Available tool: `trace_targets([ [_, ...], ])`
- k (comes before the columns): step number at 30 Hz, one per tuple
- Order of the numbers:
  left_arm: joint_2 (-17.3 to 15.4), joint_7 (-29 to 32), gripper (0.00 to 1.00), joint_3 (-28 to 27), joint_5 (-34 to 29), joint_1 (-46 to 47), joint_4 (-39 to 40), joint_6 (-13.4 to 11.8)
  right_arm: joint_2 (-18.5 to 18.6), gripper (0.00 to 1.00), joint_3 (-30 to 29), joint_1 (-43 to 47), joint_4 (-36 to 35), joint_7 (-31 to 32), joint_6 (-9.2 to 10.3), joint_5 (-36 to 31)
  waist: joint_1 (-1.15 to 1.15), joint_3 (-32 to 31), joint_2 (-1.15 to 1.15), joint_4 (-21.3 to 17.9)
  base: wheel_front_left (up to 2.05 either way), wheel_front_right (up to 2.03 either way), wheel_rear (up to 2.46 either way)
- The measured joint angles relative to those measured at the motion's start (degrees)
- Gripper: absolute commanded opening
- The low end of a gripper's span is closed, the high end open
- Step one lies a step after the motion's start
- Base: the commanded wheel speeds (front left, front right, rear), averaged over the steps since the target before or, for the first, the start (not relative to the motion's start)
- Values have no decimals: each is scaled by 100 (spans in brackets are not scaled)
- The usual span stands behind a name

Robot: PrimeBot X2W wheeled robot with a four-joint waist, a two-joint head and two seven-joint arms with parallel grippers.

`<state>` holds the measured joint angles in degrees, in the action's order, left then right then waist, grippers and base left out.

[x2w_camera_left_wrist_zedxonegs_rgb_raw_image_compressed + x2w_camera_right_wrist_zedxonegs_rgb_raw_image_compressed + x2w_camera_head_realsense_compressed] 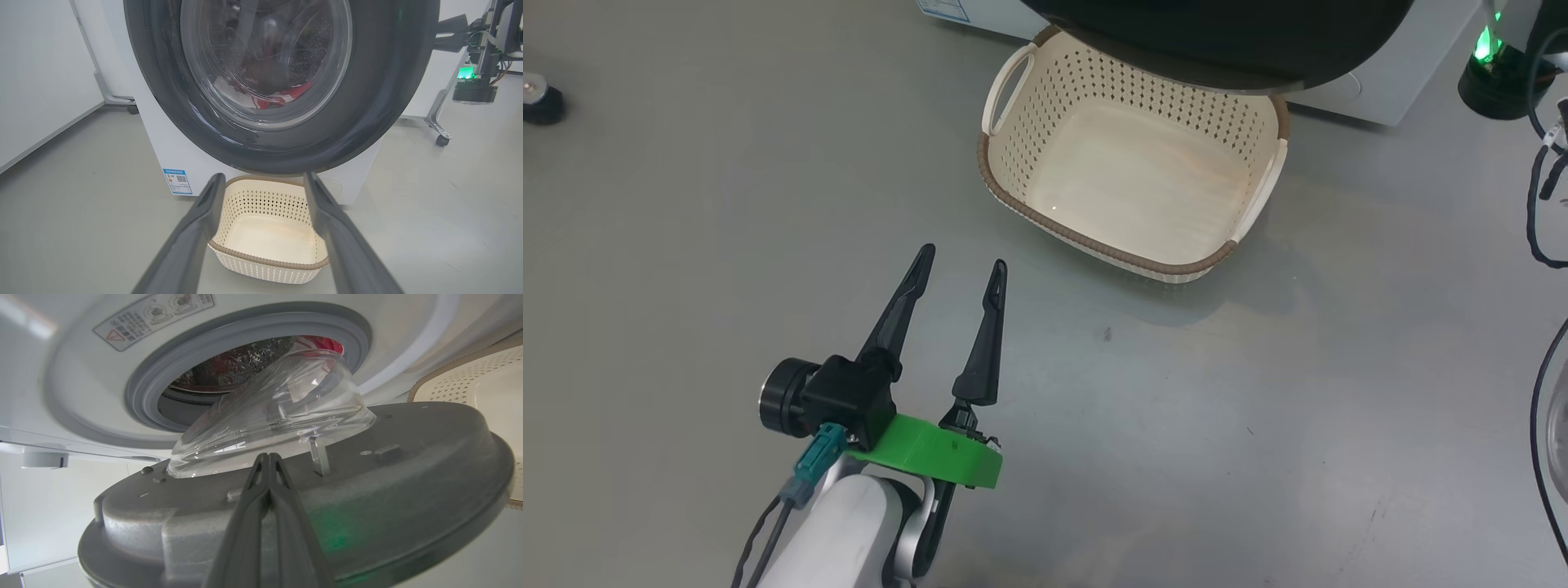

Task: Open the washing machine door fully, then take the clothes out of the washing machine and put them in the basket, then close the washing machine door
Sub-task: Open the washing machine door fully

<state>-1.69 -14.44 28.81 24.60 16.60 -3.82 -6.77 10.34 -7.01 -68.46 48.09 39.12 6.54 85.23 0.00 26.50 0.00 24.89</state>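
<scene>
The washing machine door (380, 81), black-rimmed with a glass centre, stands partly open from the white washing machine (163, 147). Red and white clothes (286, 93) show through the glass, and red clothes (322, 341) lie in the drum behind the grey gasket (139, 396). My right gripper (267, 457) is shut with nothing in it. It points along the door's grey inner face (408, 465), just below the glass bowl (278, 412). The cream basket (1094, 243) sits empty on the floor under the door (1217, 41). My left gripper (962, 260) hangs open, short of the basket (269, 261).
My right arm, with a green light (466, 73) and cables (1539, 204), is at the right. A white frame on castors (130, 108) stands left of the washer. A small dark object (539, 98) lies at the far left. Grey floor (1258, 425) spreads around.
</scene>
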Motion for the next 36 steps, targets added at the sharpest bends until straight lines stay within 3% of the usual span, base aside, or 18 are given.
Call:
trace_targets([
  [20,-1,0,100,-1,-100,-25,-10,-1,-75,0,-2,168,30,49,-63,46,0,-131,0,-54,0,0,0],
  [24,-1,0,100,-4,-108,-26,-12,-1,-40,0,59,207,-36,-141,-256,-103,0,-149,0,-70,0,0,0],
  [29,-2,0,100,-75,-110,-41,-56,-1,264,0,260,231,-171,-544,-682,-602,0,-229,0,-89,0,0,0],
  [30,-2,0,100,-75,-110,-41,-56,-1,264,0,260,231,-171,-544,-682,-602,0,-229,0,-89,0,0,0],
  [36,-3,0,100,-112,-129,-178,-183,-1,435,0,550,599,-277,-840,-1259,-1051,0,-425,0,-113,0,0,0],
])
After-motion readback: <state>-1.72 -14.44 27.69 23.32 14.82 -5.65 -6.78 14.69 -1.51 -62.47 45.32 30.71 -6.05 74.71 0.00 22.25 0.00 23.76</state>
